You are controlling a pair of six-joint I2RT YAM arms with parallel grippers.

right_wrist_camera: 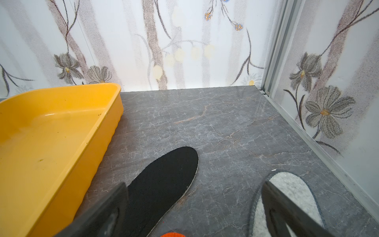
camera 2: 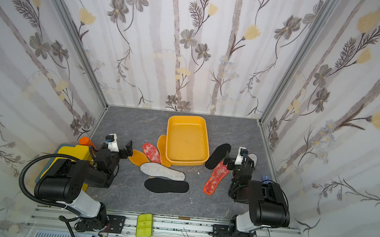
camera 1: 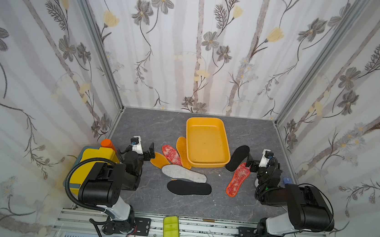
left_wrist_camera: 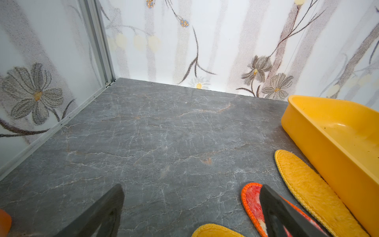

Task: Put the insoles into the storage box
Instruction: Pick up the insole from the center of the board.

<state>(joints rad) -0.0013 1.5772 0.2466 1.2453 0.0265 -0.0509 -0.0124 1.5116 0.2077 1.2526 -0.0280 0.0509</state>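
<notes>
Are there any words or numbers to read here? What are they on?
None: no word, number or sign can be read anywhere.
The storage box, the insoles and the yellow lidded box show no print; the walls carry only flowers.

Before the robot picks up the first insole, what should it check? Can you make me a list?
1. The storage box is empty and open on top: ok.
2. The left tool is open and holds nothing: ok.
3. The right tool is open and holds nothing: ok.
4. The insoles lie apart: not ok. The grey-white insole overlaps the orange-yellow insole.
5. All eight insoles are found: ok. The second grey-white one is partly hidden by the right arm.
</notes>
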